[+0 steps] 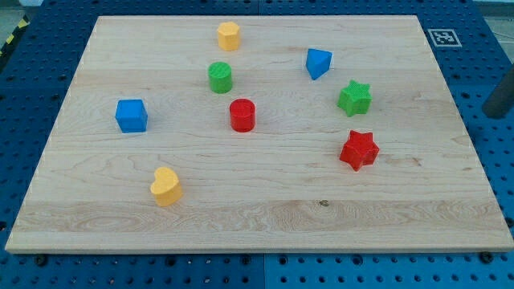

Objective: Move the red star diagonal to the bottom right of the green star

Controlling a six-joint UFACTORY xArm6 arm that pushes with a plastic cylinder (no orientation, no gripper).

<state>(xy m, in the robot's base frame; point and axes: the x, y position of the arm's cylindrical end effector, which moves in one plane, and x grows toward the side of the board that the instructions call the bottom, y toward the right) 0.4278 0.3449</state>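
Observation:
The red star lies on the wooden board right of centre. The green star lies just above it, almost straight up the view, with a small gap between them. A dark rod shows at the view's right edge, off the board over the blue surface. My tip is far to the right of both stars and touches no block.
A blue wedge-like block lies up-left of the green star. A green cylinder, red cylinder and yellow hexagon stand left of centre. A blue cube and yellow heart lie at left.

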